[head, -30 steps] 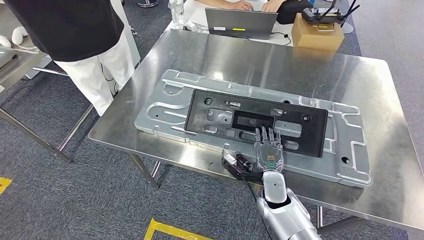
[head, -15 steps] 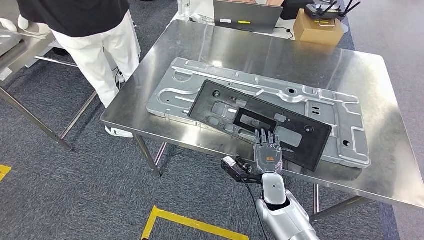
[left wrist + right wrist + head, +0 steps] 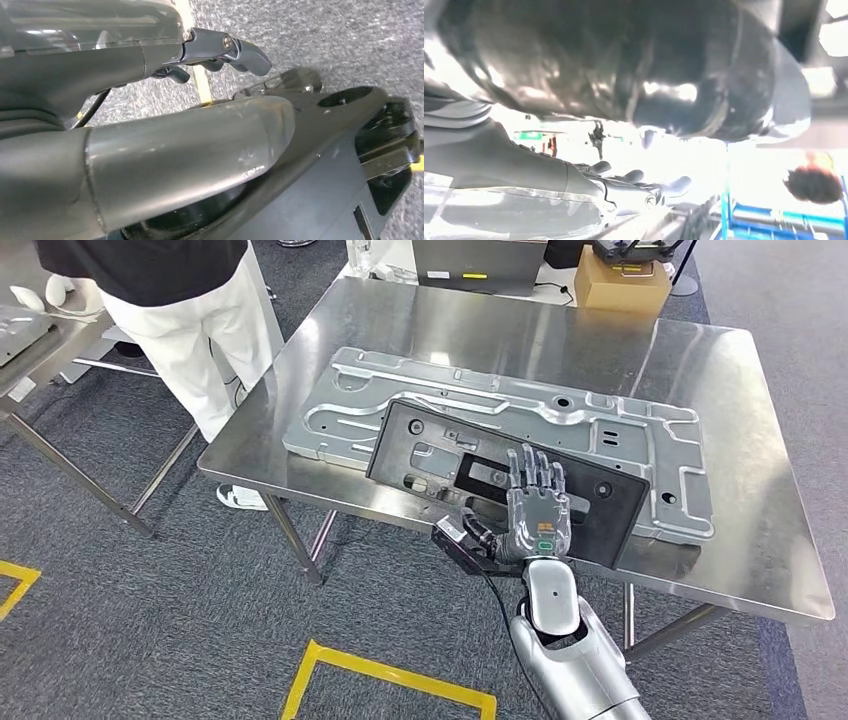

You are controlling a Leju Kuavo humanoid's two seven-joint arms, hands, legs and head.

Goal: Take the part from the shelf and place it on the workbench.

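Observation:
The black plastic part (image 3: 440,455), a long flat panel with cut-outs, is tilted over the near half of a silver metal plate (image 3: 400,390) on a steel table (image 3: 720,370). My right hand (image 3: 535,510) grips its near edge, with the fingers spread across the top face. The thumb is in plain view. The part's near edge is close to the table's front edge. In the right wrist view the glare washes out most detail, and the fingers (image 3: 644,185) show dimly. My left hand (image 3: 200,150) hangs over the grey carpet and holds nothing, its fingers (image 3: 245,52) apart from the thumb.
A person in white trousers (image 3: 190,320) stands at the table's left corner. A cardboard box (image 3: 622,280) and a laptop (image 3: 480,260) sit beyond the far edge. Another metal table (image 3: 30,350) stands at far left. Yellow tape (image 3: 390,675) marks the carpet in front.
My right hand has risen and drawn the black part toward me. The part has turned but still rests on the silver plate. The whole view has also shifted.

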